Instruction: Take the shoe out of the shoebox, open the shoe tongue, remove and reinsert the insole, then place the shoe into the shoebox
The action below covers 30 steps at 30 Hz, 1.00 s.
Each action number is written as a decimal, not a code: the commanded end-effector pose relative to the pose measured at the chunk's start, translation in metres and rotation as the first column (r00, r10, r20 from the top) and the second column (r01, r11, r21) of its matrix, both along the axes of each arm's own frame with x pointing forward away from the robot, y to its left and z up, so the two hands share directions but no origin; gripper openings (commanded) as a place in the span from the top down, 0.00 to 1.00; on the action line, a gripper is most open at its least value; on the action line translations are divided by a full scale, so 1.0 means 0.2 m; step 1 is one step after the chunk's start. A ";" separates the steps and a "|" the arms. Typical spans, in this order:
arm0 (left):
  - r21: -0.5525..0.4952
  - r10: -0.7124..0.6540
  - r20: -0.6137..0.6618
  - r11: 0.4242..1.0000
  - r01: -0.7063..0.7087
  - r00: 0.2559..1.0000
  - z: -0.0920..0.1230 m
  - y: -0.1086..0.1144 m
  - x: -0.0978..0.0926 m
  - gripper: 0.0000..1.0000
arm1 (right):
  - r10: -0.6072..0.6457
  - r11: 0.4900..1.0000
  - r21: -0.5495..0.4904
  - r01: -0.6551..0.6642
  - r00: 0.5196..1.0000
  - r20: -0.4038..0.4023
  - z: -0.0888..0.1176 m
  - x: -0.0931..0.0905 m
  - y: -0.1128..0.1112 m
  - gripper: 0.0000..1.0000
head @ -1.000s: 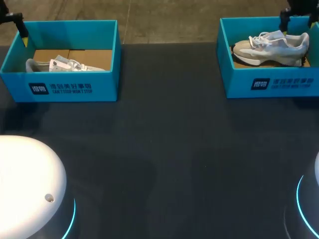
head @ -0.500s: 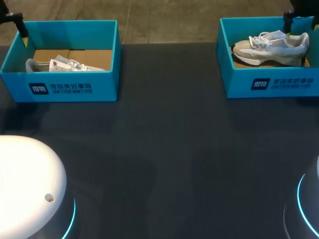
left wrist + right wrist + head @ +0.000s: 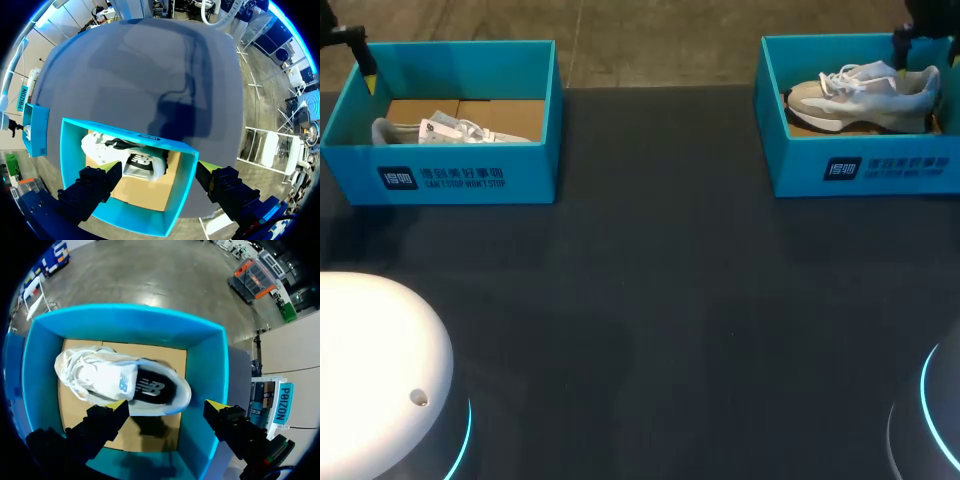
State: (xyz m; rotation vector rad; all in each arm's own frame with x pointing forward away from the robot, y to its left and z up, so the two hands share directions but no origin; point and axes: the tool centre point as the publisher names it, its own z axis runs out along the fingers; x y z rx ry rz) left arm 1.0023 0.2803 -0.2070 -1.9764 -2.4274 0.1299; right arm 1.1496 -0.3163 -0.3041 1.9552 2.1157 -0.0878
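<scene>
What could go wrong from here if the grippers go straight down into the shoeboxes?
1. The right gripper is open, one finger over the right shoe, the other roughly above the right shoebox side wall. It could strike the wall and shove the box.
2. The left gripper seems to straddle the left shoebox wall likewise, so it might clip the wall before reaching the left shoe.
</scene>
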 end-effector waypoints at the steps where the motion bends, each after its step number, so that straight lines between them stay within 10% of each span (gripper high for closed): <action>1: 0.003 0.000 0.002 1.000 0.000 1.000 0.00 0.00 -0.01 0.00 | -0.009 1.000 0.002 0.010 1.000 -0.029 -0.04 0.05 -0.02 0.11; 4: 0.003 0.000 0.002 1.000 0.000 1.000 0.00 0.00 -0.01 0.00 | -0.016 1.000 0.000 0.016 0.999 -0.038 -0.06 0.05 -0.03 0.08; 7: 0.003 0.000 0.002 1.000 0.000 1.000 0.00 0.00 -0.01 0.00 | -0.022 1.000 0.002 0.022 0.998 -0.051 -0.08 0.05 -0.04 0.33; 13: 0.003 0.000 0.002 1.000 0.000 1.000 0.00 0.00 -0.01 0.00 | -0.032 0.999 0.004 0.032 0.997 -0.067 -0.12 0.06 -0.08 0.43; 17: 0.003 0.000 0.002 1.000 0.000 1.000 0.00 0.00 -0.01 0.00 | -0.042 0.999 -0.002 0.042 0.997 -0.071 -0.13 0.07 -0.09 0.31; 30: 0.003 0.000 0.002 1.000 0.000 1.000 0.00 0.00 -0.01 0.00 | -0.056 0.998 0.007 0.057 0.992 -0.115 -0.22 0.09 -0.13 0.53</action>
